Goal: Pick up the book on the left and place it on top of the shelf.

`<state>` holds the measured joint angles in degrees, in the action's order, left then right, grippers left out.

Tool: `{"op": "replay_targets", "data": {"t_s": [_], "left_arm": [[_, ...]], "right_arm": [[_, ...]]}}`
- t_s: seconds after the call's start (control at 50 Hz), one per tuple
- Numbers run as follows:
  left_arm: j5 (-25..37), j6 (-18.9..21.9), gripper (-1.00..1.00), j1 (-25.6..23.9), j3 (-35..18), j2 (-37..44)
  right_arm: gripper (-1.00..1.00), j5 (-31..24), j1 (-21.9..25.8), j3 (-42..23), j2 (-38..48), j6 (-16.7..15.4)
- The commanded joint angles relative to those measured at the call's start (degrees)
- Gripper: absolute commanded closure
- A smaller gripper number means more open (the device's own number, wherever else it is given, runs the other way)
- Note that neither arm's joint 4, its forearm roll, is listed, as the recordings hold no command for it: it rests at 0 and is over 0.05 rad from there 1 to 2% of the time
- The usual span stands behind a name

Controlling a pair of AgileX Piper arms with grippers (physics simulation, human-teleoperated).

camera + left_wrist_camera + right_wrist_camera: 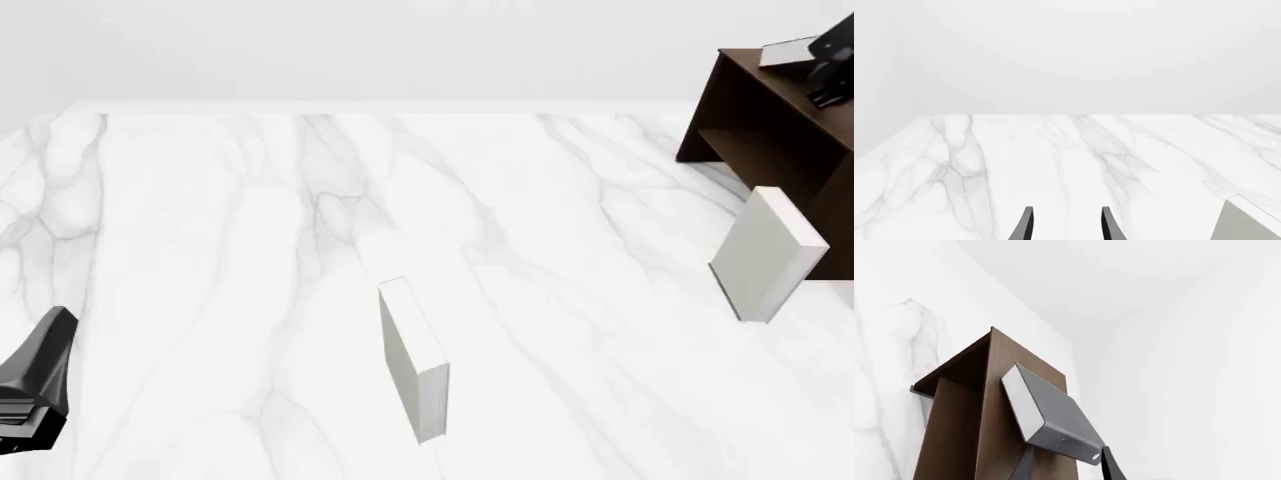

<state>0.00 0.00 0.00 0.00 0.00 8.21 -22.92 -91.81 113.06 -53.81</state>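
Note:
The black book [1054, 415], with white page edges and a small white dot low on its spine, lies on top of the dark brown shelf [961, 415]. In the front view the book [787, 52] lies on the shelf [767, 110] at the far right. My right gripper [1067, 465] is just behind the book's near end. Its jaws stand wide apart, one on each side of the spine, and it reads as open. It also shows in the front view [821, 65]. My left gripper [1066, 222] is open and empty, low at the near left [54, 320].
A pale grey-white book [414, 360] stands upright on the marble table [200, 250] near the middle. A second pale book [767, 255] stands tilted just in front of the shelf. A pale book corner [1247, 220] shows in the left wrist view.

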Motion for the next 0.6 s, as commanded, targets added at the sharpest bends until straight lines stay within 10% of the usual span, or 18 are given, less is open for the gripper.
{"op": "replay_targets", "data": {"t_s": [0.02,0.6], "left_arm": [[0.0,0.0,-1.0,0.0,0.0,0.0],[0.0,0.0,-1.0,0.0,0.0,0.0]], "right_arm": [[-1.0,5.11,0.27,11.56,-8.45,3.56],[-1.0,6.67,-0.85,21.76,-23.75,13.6]]}}
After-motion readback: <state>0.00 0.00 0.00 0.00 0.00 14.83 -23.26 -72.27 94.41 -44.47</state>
